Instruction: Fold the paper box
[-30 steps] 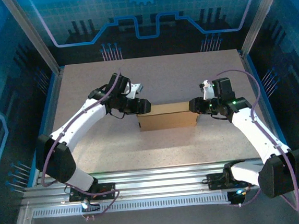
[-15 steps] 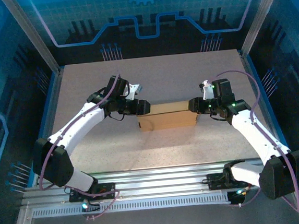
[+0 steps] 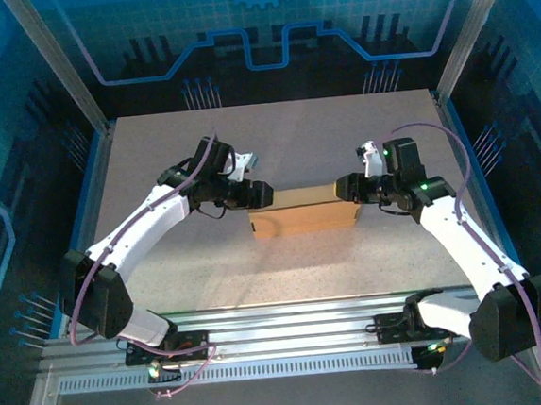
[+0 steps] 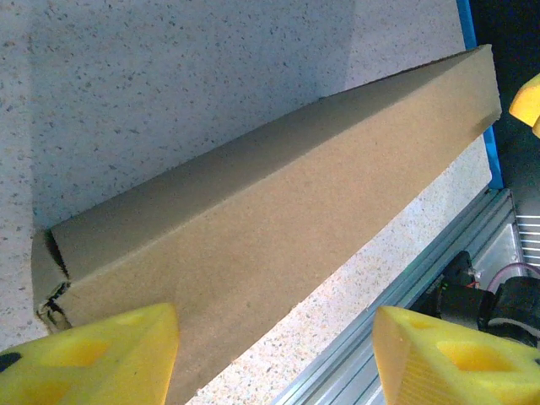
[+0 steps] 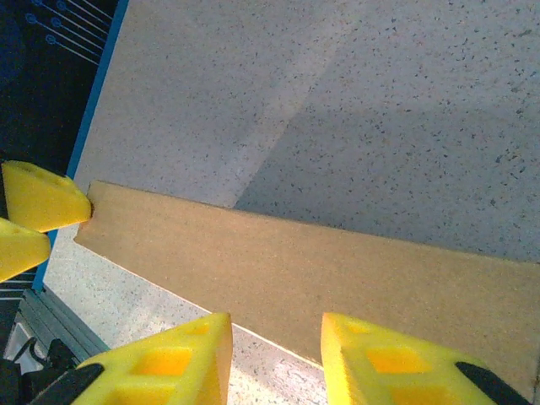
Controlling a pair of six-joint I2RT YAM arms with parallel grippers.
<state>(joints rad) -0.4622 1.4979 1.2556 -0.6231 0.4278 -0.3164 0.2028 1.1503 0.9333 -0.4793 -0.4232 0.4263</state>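
Observation:
The paper box (image 3: 305, 214) is a shallow brown cardboard box lying flat mid-table, long side left to right. My left gripper (image 3: 260, 194) hangs at its left end and my right gripper (image 3: 343, 188) at its right end. In the left wrist view the box (image 4: 278, 211) runs diagonally. The left gripper (image 4: 274, 363) is open and wide, one yellow fingertip (image 4: 101, 354) over the box's near corner and bare table in the gap. In the right wrist view the right gripper (image 5: 274, 354) is open above the box (image 5: 321, 270), its edge crossing the gap.
An aluminium rail (image 3: 290, 319) runs along the near table edge by the arm bases. Blue side borders (image 3: 88, 195) and frame posts (image 3: 54, 60) enclose the speckled table (image 3: 293, 134). A torn crease shows at the box's left corner (image 4: 52, 287).
The right gripper has crept slightly left over the box's right end. The left arm has shifted a little at its elbow. The box has stayed put.

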